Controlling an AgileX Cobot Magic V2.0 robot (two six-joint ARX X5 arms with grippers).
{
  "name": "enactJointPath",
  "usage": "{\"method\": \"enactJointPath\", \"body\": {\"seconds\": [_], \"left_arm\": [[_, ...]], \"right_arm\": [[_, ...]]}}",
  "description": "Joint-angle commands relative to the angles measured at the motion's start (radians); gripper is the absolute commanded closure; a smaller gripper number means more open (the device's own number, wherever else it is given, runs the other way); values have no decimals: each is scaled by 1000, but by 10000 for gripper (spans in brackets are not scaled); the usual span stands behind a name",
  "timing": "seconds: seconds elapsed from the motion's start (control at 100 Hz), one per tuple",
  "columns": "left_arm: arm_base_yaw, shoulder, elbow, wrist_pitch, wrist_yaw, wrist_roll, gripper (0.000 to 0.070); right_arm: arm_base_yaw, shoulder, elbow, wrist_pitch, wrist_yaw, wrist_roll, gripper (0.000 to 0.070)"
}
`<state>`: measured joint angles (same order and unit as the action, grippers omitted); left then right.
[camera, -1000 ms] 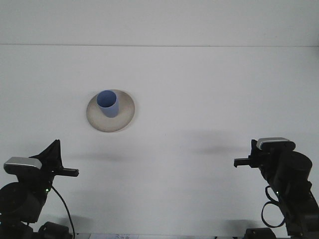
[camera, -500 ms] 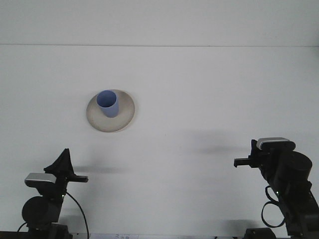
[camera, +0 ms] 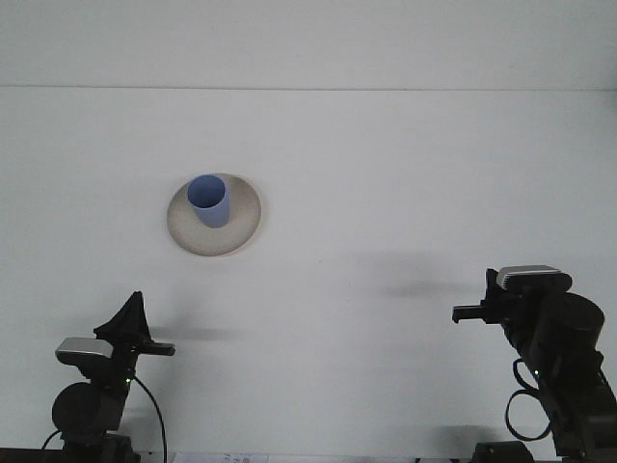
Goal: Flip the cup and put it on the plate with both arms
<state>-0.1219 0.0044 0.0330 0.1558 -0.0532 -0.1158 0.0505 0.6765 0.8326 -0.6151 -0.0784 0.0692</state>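
A pale blue cup [camera: 208, 201] was seen on a plain beige plate [camera: 241, 229], with no pattern visible on either. Both were set on a uniformly white table [camera: 405, 174], which was marked only by faint grey shadows below and to the right of the plate. Well below the plate, the left gripper [camera: 154, 345] and the right gripper [camera: 466, 313] were shown in black, each topped by a silver-grey block.

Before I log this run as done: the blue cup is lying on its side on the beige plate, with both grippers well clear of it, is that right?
Not quite: the front view shows the blue cup standing upright, mouth up, on the beige plate. The left gripper and right gripper are indeed well clear.
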Motion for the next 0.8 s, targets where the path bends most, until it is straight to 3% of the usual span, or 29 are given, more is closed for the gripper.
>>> {"method": "enactJointPath", "body": {"seconds": [0.0,0.61,0.79], "left_arm": [[0,-1,-19,7,2,-9,688],[0,-1,-19,3,2,-9,688],[0,-1,-19,3,2,-9,688]], "right_arm": [[1,5,9,21,0,10,700],[4,-23,-14,248,8,10,700],[4,-139,-177,582,7,9,700]]}}
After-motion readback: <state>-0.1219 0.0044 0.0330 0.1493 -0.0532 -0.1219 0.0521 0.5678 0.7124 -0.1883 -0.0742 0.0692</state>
